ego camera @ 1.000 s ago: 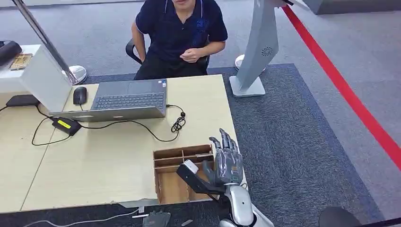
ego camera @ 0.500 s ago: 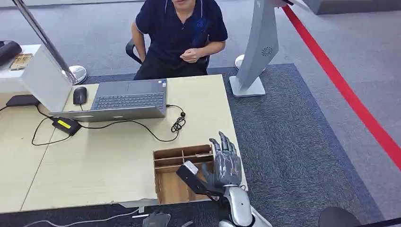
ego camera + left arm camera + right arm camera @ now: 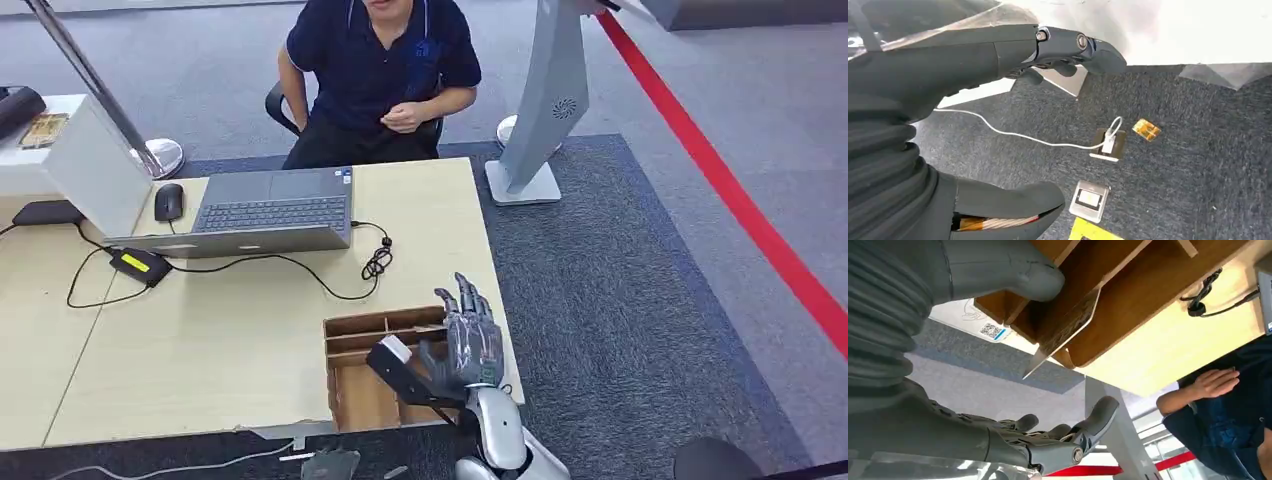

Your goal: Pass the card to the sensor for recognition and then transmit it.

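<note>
Right robot hand point(image 3: 468, 345) over wooden organizer point(image 3: 372, 362) on desk point(image 3: 200, 340), fingers spread, empty. Card point(image 3: 1068, 325) leaning inside organizer. Left robot hand point(image 3: 948, 70) open, empty.

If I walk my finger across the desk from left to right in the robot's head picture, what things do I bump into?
Black box with a yellow label → mouse → laptop → coiled black cable → robot's right hand.

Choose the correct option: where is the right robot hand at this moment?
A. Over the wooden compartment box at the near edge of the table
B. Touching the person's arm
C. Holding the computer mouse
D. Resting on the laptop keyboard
A: in the head view the right robot hand is above the wooden compartment box at the table's near edge, far from the laptop.
</note>
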### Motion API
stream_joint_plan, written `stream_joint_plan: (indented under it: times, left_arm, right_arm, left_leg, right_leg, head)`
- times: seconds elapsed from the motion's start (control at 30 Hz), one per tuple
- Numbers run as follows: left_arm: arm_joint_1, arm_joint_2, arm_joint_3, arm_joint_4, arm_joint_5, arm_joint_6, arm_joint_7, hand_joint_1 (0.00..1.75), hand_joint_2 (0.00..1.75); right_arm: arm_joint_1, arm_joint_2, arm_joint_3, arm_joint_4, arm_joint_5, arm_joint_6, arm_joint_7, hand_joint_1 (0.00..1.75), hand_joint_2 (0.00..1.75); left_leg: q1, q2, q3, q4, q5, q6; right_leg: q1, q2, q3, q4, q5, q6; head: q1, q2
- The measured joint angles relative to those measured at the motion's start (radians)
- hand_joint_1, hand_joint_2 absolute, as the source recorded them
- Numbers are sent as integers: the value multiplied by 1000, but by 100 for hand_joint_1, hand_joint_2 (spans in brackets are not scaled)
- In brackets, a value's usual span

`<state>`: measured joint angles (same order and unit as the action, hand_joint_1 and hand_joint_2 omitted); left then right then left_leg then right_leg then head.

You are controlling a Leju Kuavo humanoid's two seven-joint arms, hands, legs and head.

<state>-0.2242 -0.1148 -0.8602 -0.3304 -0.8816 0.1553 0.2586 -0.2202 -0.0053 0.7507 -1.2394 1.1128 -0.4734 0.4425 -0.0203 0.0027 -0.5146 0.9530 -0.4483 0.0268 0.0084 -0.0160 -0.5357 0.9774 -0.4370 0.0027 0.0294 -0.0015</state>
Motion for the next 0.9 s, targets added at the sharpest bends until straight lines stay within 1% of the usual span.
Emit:
stream_joint_plan:
  times: [0.3, 0.47, 0.6, 0.9]
  left_arm:
    - [6, 0, 10, -2, -15, 6, -12, 0, 175]
    - [8, 0, 13, -2, -15, 6, -12, 0, 175]
    - [8, 0, 22, -2, -15, 6, -12, 0, 175]
    - [8, 0, 26, -2, -19, 6, -13, 0, 175]
  right_arm:
    - [22, -2, -1, 0, 21, -13, 0, 51, 175]
    - [25, -5, -1, 0, 22, -13, 0, 54, 175]
    - [27, -6, -1, 0, 22, -13, 0, 51, 175]
    - [28, -9, -1, 0, 22, -13, 2, 52, 175]
  left_leg:
    - [0, 0, 0, 0, 0, 0]
    - [0, 0, 0, 0, 0, 0]
    - [0, 0, 0, 0, 0, 0]
    - [0, 0, 0, 0, 0, 0]
  right_leg:
    - [0, 0, 0, 0, 0, 0]
    - [0, 0, 0, 0, 0, 0]
    - [0, 0, 0, 0, 0, 0]
    - [0, 0, 0, 0, 0, 0]
  head:
    - [0, 0]
    - [0, 0]
    - [0, 0]
    - [0, 0]
